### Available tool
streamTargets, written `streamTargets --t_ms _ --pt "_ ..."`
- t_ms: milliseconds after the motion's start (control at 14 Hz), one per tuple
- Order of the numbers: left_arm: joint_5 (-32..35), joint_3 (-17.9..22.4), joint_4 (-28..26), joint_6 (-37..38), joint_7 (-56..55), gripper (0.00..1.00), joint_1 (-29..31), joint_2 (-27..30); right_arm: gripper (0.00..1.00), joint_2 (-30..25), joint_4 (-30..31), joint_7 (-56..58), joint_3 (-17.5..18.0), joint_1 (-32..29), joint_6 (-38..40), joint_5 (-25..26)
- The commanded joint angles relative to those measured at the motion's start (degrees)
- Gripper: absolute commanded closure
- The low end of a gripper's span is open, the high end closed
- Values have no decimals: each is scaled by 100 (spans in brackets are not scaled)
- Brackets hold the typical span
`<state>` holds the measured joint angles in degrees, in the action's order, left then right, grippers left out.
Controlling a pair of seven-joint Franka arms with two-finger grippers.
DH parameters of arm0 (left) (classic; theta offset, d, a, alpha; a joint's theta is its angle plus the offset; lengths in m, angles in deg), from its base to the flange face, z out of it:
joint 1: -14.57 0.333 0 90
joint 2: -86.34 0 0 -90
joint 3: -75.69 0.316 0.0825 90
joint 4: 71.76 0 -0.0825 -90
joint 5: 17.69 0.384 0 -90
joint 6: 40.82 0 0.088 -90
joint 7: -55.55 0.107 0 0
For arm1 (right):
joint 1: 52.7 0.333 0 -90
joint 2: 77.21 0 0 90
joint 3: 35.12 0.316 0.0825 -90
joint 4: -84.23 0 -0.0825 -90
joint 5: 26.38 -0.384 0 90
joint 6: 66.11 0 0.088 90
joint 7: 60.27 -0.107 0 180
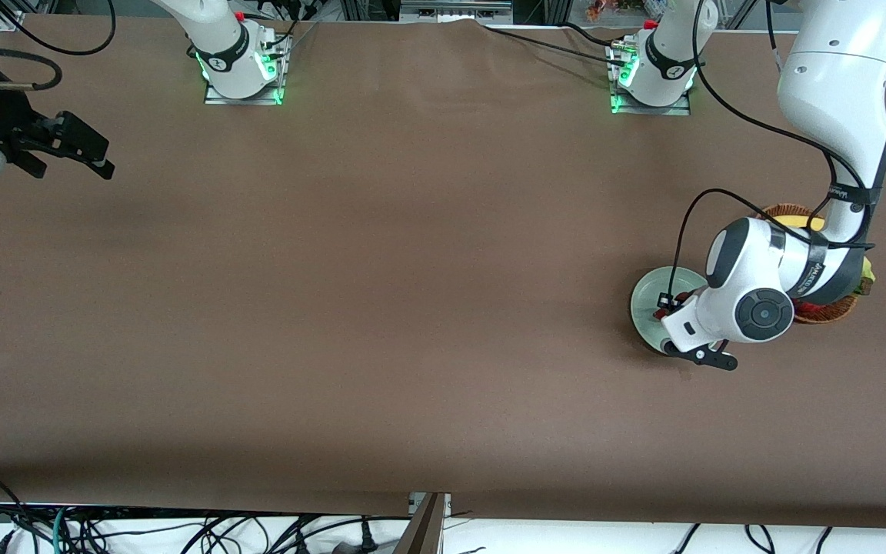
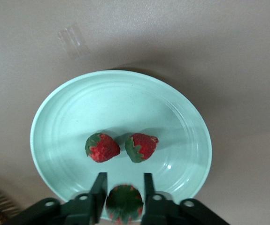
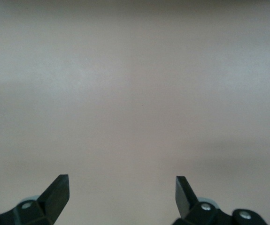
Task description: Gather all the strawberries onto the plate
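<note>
At the right arm's end of the tabletop (image 1: pixel 381 308), the right claw (image 1: pixel 78 154) waits in the air over bare brown surface. The right wrist view shows its two fingers (image 3: pixel 57 192) spread wide apart with nothing between them.

Toward the left arm's end sits the pale mint-green plate (image 1: pixel 647 296), partly covered in the front view by the left arm's wrist. The left claw (image 2: pixel 122 187) hangs over the plate's rim (image 2: pixel 125 75), and its two fingers (image 2: pixel 98 186) are closed in on a strawberry (image 2: pixel 123 204), gripping it from both sides (its green leafy cap faces the wrist camera, with a little red showing underneath). Whether this berry touches the plate cannot be told.

Two more strawberries lie inside the plate, near its middle, side by side and just about touching: one strawberry (image 2: pixel 102 147) with its cap turned outward, and a second strawberry (image 2: pixel 141 146) with its cap turned toward the first.

Just beside the plate, farther toward the left arm's end, stands a brown wicker basket (image 1: pixel 824 310), mostly hidden under the arm, with something yellow (image 1: pixel 804 223) showing in it.
</note>
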<state>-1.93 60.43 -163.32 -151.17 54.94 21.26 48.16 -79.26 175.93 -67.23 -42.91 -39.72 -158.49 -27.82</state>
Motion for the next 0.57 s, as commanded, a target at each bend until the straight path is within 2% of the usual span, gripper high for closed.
streamTargets --t_ms 0,214,498 --pt "111 -101 -55 -136 218 0 175 -14 0 222 -144 98 58 20 18 336" --pt "111 -127 50 -74 403 0 166 152 0 301 -144 28 146 196 62 627" --pt "67 -258 190 -39 430 0 25 942 0 302 -179 -297 155 205 62 549"
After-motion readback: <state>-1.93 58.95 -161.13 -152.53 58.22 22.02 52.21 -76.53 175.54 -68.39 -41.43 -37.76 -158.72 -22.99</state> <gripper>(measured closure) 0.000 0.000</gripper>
